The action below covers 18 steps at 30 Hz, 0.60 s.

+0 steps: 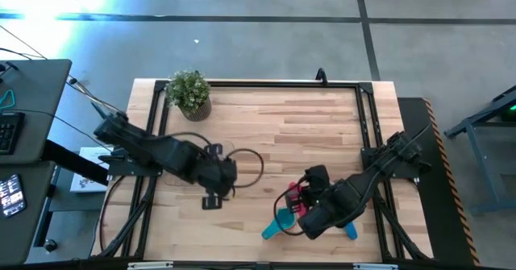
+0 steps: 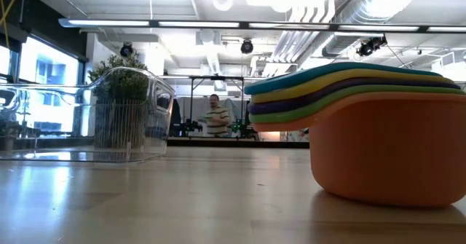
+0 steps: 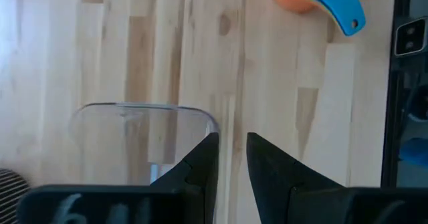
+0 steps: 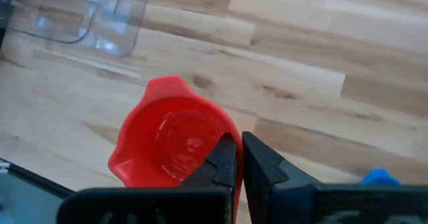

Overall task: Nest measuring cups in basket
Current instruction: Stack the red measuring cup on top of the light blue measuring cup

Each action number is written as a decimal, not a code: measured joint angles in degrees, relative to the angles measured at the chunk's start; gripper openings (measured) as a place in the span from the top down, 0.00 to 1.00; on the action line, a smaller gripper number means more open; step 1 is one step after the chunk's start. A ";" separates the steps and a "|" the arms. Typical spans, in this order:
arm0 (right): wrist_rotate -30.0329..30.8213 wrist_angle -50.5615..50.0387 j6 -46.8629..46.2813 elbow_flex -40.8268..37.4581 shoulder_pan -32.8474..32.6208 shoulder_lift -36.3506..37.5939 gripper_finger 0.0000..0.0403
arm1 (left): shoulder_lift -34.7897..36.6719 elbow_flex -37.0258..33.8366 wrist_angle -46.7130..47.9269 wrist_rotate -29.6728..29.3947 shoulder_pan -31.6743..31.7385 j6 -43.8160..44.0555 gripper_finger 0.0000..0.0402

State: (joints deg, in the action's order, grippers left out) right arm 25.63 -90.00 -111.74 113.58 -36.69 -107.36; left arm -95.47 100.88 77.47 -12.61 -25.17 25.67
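The clear basket (image 1: 242, 164) (image 3: 134, 134) rests flat on the table left of centre. My left gripper (image 1: 218, 180) (image 3: 232, 147) is over its right end, fingers a narrow gap apart above the basket's corner. My right gripper (image 1: 300, 199) (image 4: 239, 150) is shut on the red-pink cup (image 1: 293, 196) (image 4: 167, 144). A nested stack (image 1: 279, 220) (image 2: 364, 135) stands near the table's near edge: an orange bowl below, with green, purple, yellow and light blue in it. A blue cup (image 1: 351, 231) (image 4: 380, 177) lies partly under the right arm. My left gripper is well above the basket's corner rim (image 3: 212, 125); it does not touch it. My right gripper pinches the red-pink cup's bowl rim (image 4: 226, 132), one finger inside the bowl and one outside, coming from above. The bowl's opening faces up. The cup is clear of the table.
A small potted plant (image 1: 189, 93) stands at the far left of the table, behind the basket. Black frame rails run along the table's edges (image 1: 367, 117). Bare wood lies between basket and stack. A person (image 2: 216, 115) stands far off in the room.
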 joint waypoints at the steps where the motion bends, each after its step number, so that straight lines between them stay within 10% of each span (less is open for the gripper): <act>1: 0.28 0.01 1.12 -0.02 0.42 0.28 1.00 | -0.95 0.00 -0.54 -0.01 -0.27 0.31 0.83; 18: 7.75 -0.04 19.12 -0.04 10.52 5.96 1.00 | -11.75 0.00 -10.62 0.08 -2.78 4.18 0.83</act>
State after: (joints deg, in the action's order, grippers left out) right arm 33.38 -90.04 -92.63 113.54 -26.17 -101.39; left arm -107.22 100.88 66.84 -12.53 -27.94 29.85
